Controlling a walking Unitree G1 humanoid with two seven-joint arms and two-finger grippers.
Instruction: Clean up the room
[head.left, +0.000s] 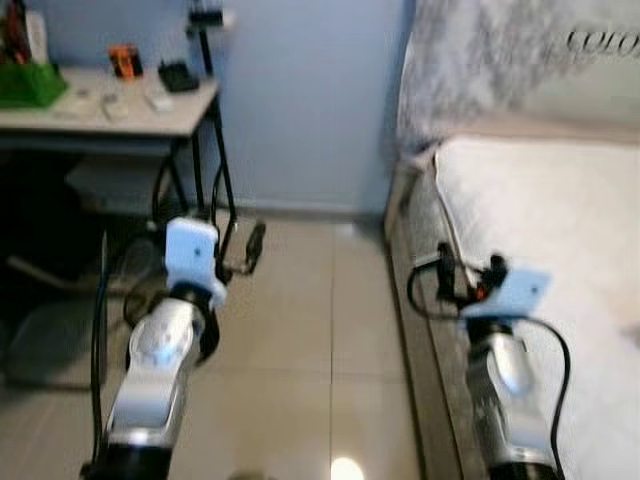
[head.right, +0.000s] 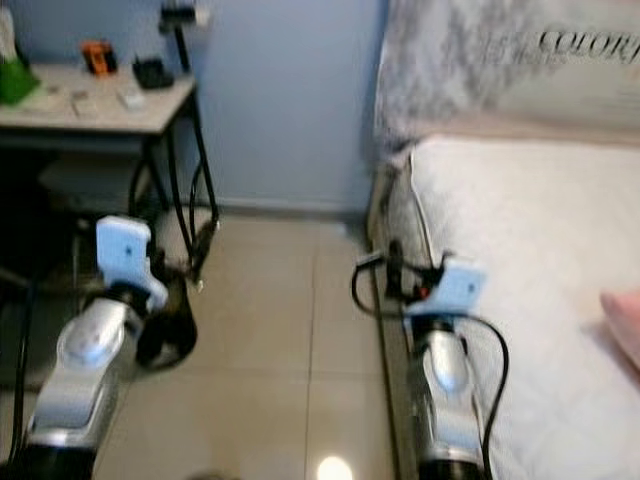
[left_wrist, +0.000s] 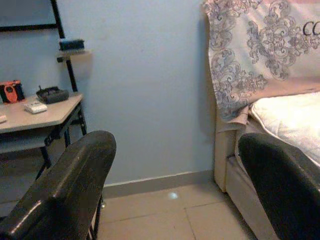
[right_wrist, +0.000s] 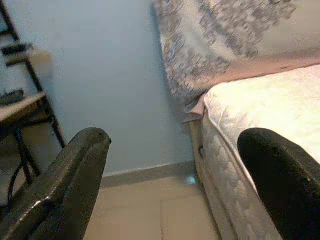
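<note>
Two silver, rounded forearms rise from the lower frame, each capped by a pale blue wrist block and trailed by looping black cables, ending in the left gripper and right gripper with broad, glossy black fingers.

Pale blue wall, beige tiled floor, desk left, white bed right
</note>
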